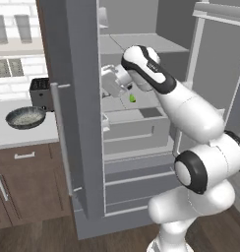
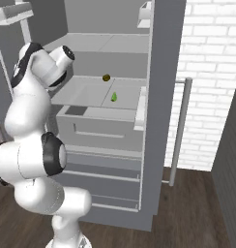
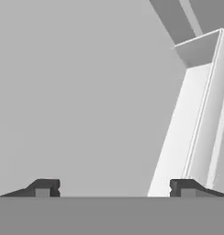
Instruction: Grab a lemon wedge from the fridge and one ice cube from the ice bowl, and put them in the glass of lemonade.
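Observation:
The fridge (image 1: 82, 64) stands with both doors swung open, its pale grey shelves bare to view. A tiny yellow-green lemon wedge (image 1: 133, 98) (image 2: 113, 97) lies on the middle shelf above the drawer. My gripper (image 3: 114, 188) is in front of the fridge at that shelf's height, up and to the left of the wedge and apart from it. It is open with nothing between its fingertips (image 3: 45, 187), and it faces a grey inner wall. The ice bowl (image 1: 25, 117) rests on the counter left of the fridge. The glass of lemonade is out of view.
A black toaster (image 1: 41, 93) stands behind the bowl. A small dark round thing (image 2: 106, 77) sits at the back of the wedge's shelf. The left door (image 1: 77, 147) and the right door (image 2: 161, 97) with its bar handle (image 2: 180, 131) flank the arm. A white door bin (image 3: 196, 128) is near the fingers.

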Controlling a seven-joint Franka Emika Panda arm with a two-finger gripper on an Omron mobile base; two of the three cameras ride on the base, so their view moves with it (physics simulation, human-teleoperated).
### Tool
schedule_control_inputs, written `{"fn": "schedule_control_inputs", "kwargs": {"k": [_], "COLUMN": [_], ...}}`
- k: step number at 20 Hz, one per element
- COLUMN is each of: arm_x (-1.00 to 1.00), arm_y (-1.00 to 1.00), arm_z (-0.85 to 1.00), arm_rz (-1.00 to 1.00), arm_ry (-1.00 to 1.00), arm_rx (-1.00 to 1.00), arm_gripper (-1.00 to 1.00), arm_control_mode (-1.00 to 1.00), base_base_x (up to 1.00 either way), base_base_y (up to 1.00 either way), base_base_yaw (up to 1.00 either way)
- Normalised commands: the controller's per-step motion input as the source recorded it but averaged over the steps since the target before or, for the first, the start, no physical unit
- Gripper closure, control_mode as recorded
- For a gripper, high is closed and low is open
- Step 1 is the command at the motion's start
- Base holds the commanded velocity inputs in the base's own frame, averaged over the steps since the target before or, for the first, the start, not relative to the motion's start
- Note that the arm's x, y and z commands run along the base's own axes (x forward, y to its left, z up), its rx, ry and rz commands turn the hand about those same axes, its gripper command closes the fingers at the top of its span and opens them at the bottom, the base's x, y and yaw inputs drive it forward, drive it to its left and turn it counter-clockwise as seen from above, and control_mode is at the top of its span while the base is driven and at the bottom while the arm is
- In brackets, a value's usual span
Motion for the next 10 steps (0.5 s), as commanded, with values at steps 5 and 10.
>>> {"fn": "schedule_control_inputs", "kwargs": {"k": [5, 10], "arm_x": [-0.54, -0.7], "arm_y": [0.84, 0.73], "arm_z": [0.07, 0.21], "arm_rz": [0.02, 0.0], "arm_ry": [0.0, 0.0], "arm_rx": [0.01, 0.0], "arm_gripper": [-1.0, -1.0], "arm_control_mode": [-1.0, -1.0], "base_base_x": [0.0, 0.0], "base_base_y": [0.0, 0.0], "base_base_yaw": [0.0, 0.0]}}
